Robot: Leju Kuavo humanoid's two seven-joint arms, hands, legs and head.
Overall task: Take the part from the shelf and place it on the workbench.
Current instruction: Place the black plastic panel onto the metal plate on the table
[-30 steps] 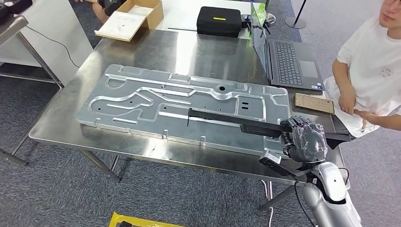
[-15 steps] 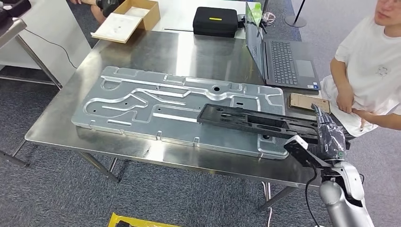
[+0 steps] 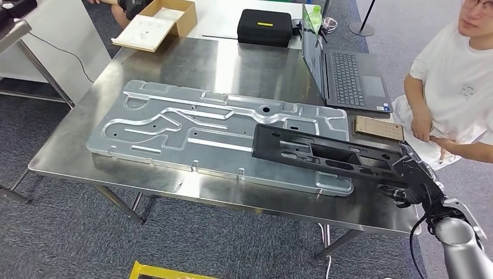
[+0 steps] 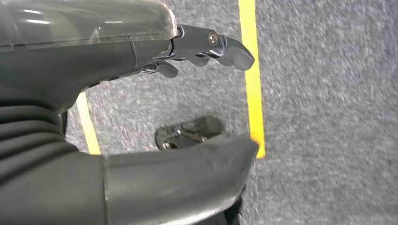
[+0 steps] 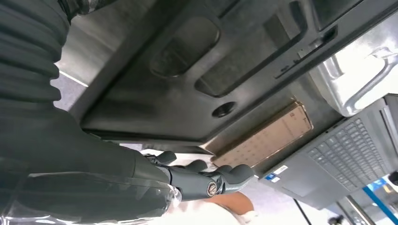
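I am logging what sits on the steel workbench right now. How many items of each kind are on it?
Stamped metal panel: 1
Black plastic part, lying partly on the panel, its end at the right hand: 1
Open laptop: 1
Tan flat card beside the laptop: 1
Total: 4

Steel workbench [image 3: 244, 70] under embossed metal panel [image 3: 174, 131]
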